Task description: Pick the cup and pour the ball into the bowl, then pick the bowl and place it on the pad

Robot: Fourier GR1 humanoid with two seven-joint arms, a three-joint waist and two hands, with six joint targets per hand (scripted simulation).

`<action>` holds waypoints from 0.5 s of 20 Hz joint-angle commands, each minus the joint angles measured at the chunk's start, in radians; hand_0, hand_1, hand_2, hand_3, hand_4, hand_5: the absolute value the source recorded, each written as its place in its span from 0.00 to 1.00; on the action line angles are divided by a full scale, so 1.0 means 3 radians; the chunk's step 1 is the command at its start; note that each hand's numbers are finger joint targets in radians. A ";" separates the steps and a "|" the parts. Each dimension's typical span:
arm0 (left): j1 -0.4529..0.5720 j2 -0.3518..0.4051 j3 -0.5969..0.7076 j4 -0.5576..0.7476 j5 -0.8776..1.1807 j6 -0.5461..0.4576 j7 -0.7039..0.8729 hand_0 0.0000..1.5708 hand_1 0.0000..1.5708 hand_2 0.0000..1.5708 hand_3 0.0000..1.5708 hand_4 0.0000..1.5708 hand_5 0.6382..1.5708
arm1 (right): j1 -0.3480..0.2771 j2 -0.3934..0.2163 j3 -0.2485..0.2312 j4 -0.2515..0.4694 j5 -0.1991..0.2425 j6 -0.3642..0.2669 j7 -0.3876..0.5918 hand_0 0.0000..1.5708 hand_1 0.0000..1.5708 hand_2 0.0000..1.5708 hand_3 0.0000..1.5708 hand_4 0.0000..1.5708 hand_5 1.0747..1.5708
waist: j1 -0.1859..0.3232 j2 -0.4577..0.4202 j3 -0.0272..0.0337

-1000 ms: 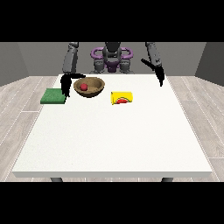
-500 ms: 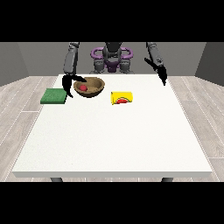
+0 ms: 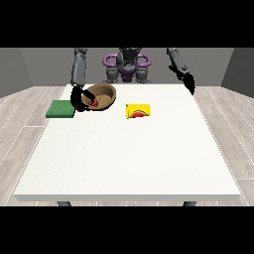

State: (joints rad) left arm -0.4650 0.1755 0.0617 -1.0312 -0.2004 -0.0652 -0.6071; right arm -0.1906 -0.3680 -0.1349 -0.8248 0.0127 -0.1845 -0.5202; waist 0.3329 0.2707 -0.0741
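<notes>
1. The brown bowl point(image 3: 102, 95) is seen near the tabletop's point(image 3: 129, 163) far edge, towards its far-left corner, tipped so that its opening faces the camera; it appears to be lifted or tilted off the surface, which suits the carrying step of the task.
2. The hand at the view's left point(image 3: 81, 98) is set against the bowl's left rim, with fingers hooked over the edge; the bowl is judged to be held by it, though the exact finger positions cannot be made out.
3. A red ball point(image 3: 94, 101) is contained in the bowl, lying low against its left inner wall, so the pouring step is judged to be done.
4. The yellow cup point(image 3: 138, 110) is left lying on its side on the tabletop, just right of the bowl and apart from it; the red on its outer side is a printed watermelon slice.
5. The green pad point(image 3: 61, 108) is laid flat at the tabletop's left edge, just beside the bowl, and is not yet occupied.
6. The hand at the view's right point(image 3: 189, 83) is held clear above the far-right corner, grasping nothing, its fingers pointing downward and seemingly relaxed.
</notes>
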 commanded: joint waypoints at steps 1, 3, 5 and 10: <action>-0.0089 -0.0111 -0.0103 -0.0044 -0.0015 -0.0037 0.0074 0.00 0.00 0.00 0.00 0.00 0.08 | 0.0080 -0.0235 0.0113 0.0283 0.0422 -0.0508 0.0653 1.00 1.00 1.00 1.00 0.82 1.00 | 0.0187 0.0165 0.0216; -0.0038 -0.0085 -0.0122 -0.0006 -0.0057 -0.0033 0.0084 0.00 0.00 0.00 0.00 0.00 0.08 | 0.0085 -0.0302 0.0081 0.0207 0.0360 -0.0454 0.1015 1.00 1.00 1.00 1.00 0.79 1.00 | 0.0209 0.0028 0.0221; -0.0047 -0.0100 -0.0084 0.0116 -0.0029 -0.0040 0.0134 0.00 0.00 0.00 0.00 0.00 0.07 | 0.0053 -0.0246 0.0188 -0.0006 0.0409 -0.0482 0.1387 1.00 1.00 1.00 1.00 0.75 1.00 | 0.0175 -0.0135 0.0220; 0.0242 -0.0067 0.0046 0.0339 0.0032 -0.0005 0.0045 0.00 0.00 0.00 0.00 0.00 0.07 | -0.0026 -0.0426 0.0471 -0.0312 0.0634 -0.0251 0.2278 1.00 1.00 1.00 1.00 0.75 1.00 | -0.0047 -0.0574 0.0234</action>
State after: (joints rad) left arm -0.4386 0.1458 0.0507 -0.9722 -0.2045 -0.0661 -0.5861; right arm -0.2025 -0.4567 -0.0467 -0.8845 0.1489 -0.2823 -0.0371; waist 0.3589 0.1784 -0.0184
